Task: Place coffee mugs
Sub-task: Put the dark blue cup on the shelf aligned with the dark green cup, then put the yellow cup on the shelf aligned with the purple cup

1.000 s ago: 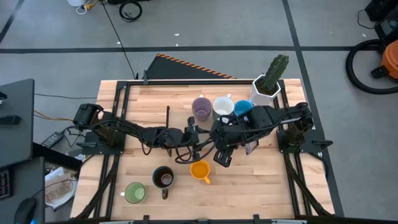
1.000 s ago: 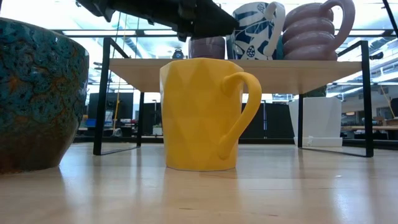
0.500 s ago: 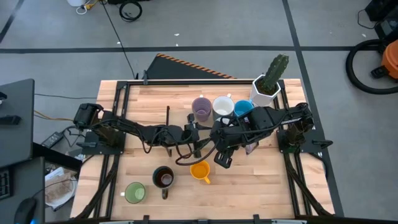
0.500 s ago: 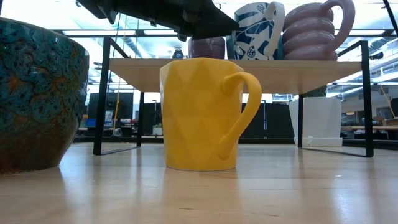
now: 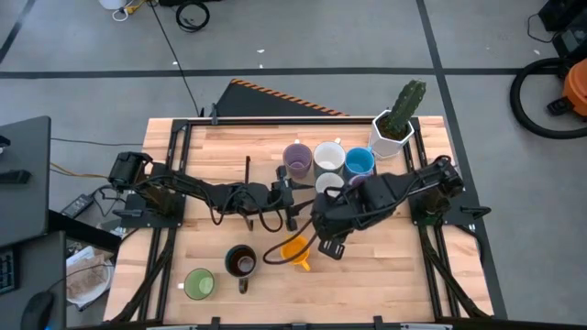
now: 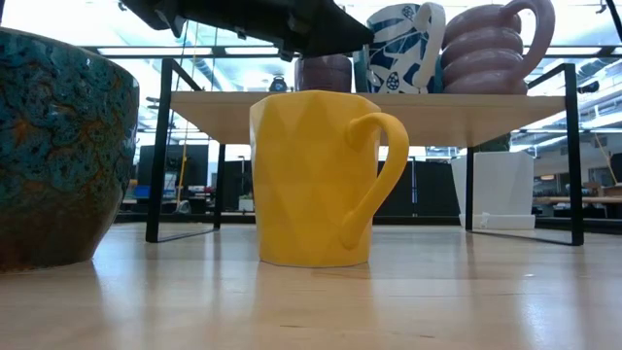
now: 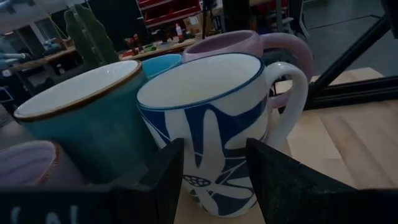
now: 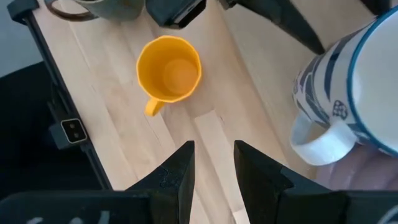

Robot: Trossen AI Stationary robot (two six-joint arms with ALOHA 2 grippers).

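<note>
A white mug with a blue pattern (image 7: 205,130) stands on a raised wooden shelf (image 6: 466,105), next to a ribbed lavender mug (image 6: 491,49). My left gripper (image 7: 214,180) is open, both fingers in front of the patterned mug (image 5: 330,185). An orange mug (image 8: 169,68) stands upright on the table (image 5: 295,252), handle toward the near edge. My right gripper (image 8: 214,168) hovers open above the table just right of it (image 5: 329,246). Purple (image 5: 296,160), white (image 5: 328,158) and blue (image 5: 359,162) mugs stand in a row at the far side. My left gripper has its fingers (image 7: 165,180) level beside the lower wall of the patterned mug (image 7: 214,186), which stands upright on the shelf. Whether the fingers touch the wall cannot be told.
A dark mug (image 5: 240,263) and a green mug (image 5: 198,284) stand near the table's near left corner. A white planter with a cactus (image 5: 394,124) is at the far right. Black shelf legs (image 6: 157,146) stand on the table. Bare wood lies right of the orange mug.
My right gripper has moved toward the table's near edge, closer to the orange mug, and its arm has swung with it. The mugs have stayed where they were.
</note>
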